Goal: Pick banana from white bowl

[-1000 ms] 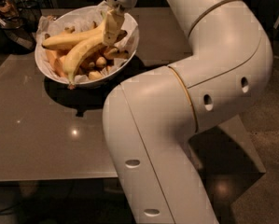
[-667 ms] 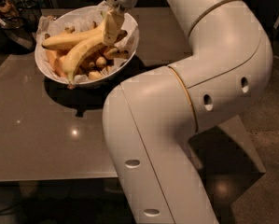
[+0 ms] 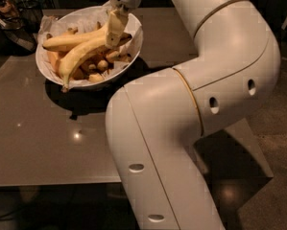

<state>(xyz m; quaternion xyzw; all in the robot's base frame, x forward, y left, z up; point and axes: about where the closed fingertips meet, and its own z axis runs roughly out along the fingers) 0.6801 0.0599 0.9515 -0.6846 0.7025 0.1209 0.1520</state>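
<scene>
The banana [image 3: 80, 55] lies in the white bowl [image 3: 138, 41], not yet lifted. The hand [image 3: 115, 28] hangs low over the bowl's right side, at the banana's upper end. I cannot tell whether it grips, so the lift out is judged to remain.

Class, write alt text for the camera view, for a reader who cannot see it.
The robot's gripper reaches down into a white bowl of bananas, right at the long pale banana. The bowl stands on a glossy grey table; the robot's bulky white arm fills the foreground.
</scene>
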